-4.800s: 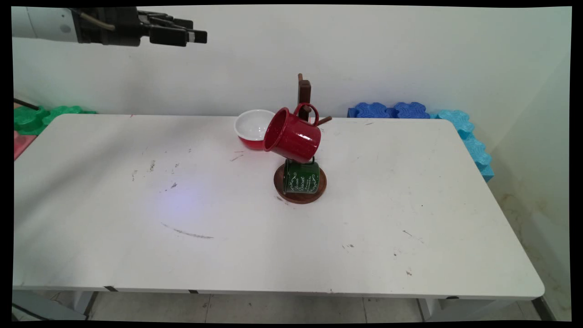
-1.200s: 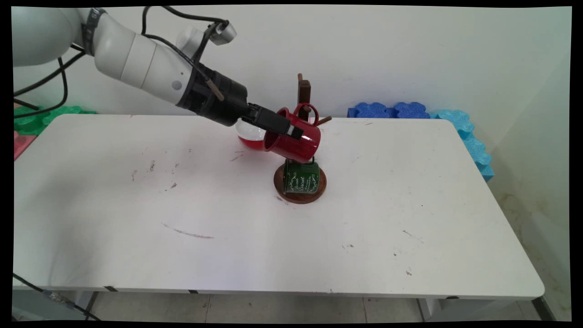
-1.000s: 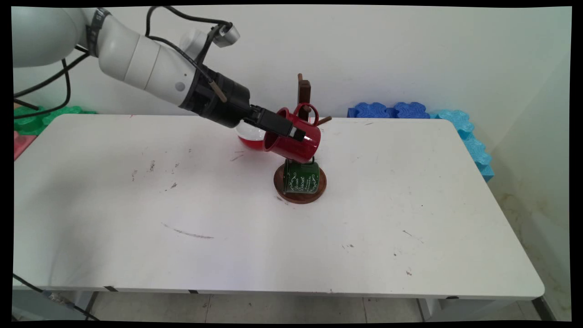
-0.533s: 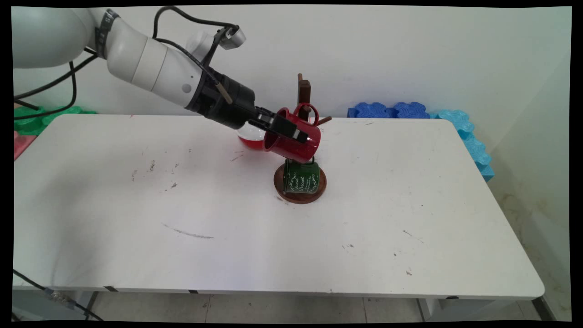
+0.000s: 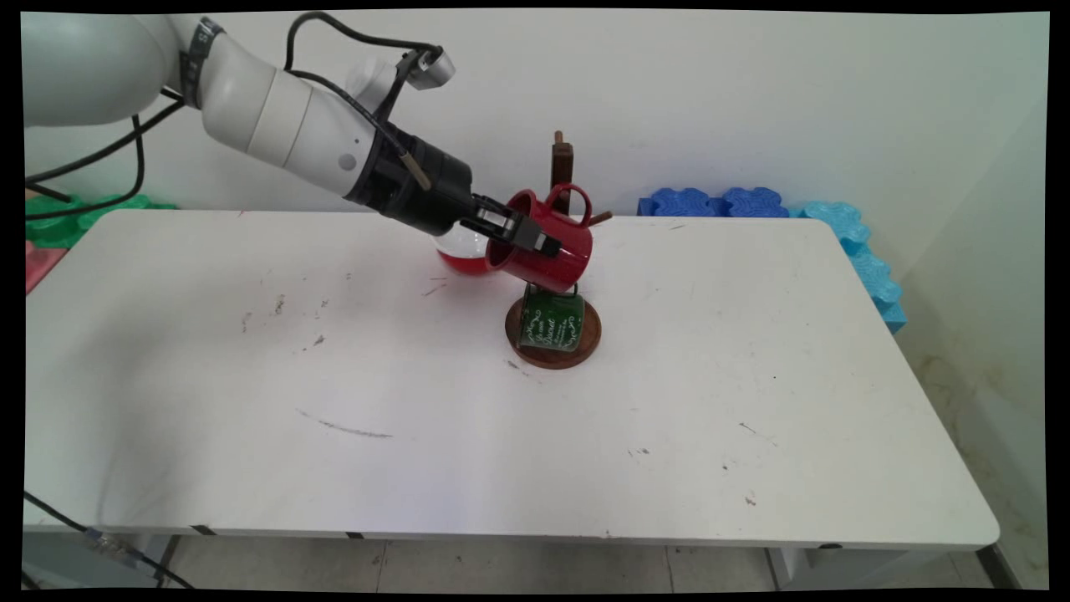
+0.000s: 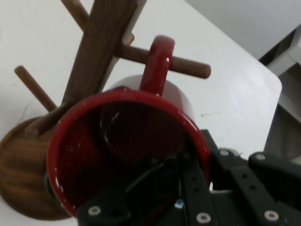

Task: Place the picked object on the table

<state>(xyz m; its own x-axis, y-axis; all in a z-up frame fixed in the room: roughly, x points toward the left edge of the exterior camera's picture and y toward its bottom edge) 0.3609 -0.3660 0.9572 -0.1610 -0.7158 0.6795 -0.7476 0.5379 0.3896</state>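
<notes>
Gripper [image 5: 535, 241] clamped on rim of red mug [image 5: 552, 247]: one finger inside mug, other outside against wall, per hand view [image 6: 197, 188]. Red mug [image 6: 127, 146] tilted, mouth toward arm, handle looped over peg of wooden mug stand [image 5: 561, 163]. Green mug [image 5: 549, 320] hangs below on same stand, above round wooden base [image 5: 585, 347]. Red bowl with white inside [image 5: 460, 255] just behind gripper, partly hidden. Stand sits mid-rear of white worktop [image 5: 418, 401]. Blue foam pieces [image 5: 719, 202] at rear right edge.
</notes>
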